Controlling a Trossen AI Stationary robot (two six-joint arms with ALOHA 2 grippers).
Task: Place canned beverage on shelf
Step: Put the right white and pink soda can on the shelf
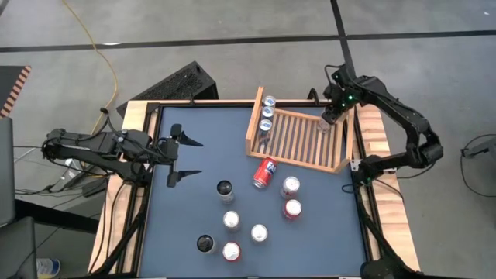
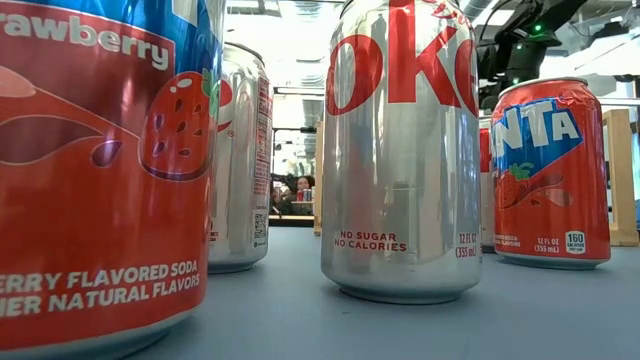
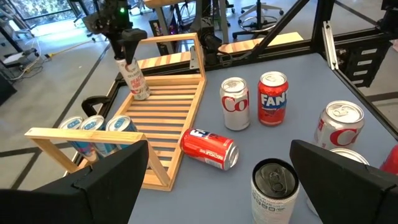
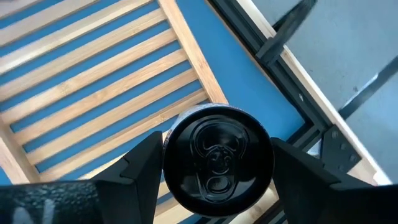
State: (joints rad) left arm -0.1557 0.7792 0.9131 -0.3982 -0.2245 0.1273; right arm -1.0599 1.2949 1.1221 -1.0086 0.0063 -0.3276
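— Already gripped: right tool closed around an upright can, directly above the shelf slats by its far corner.
— Left tool?
— Wide open, empty, well apart over the surface.

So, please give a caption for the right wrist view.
Right gripper holding a black-topped can above the slatted wooden shelf.

Light wooden slatted shelf: three upright cans along one side board; middle slats bare. Red can lying on side just outside open edge.
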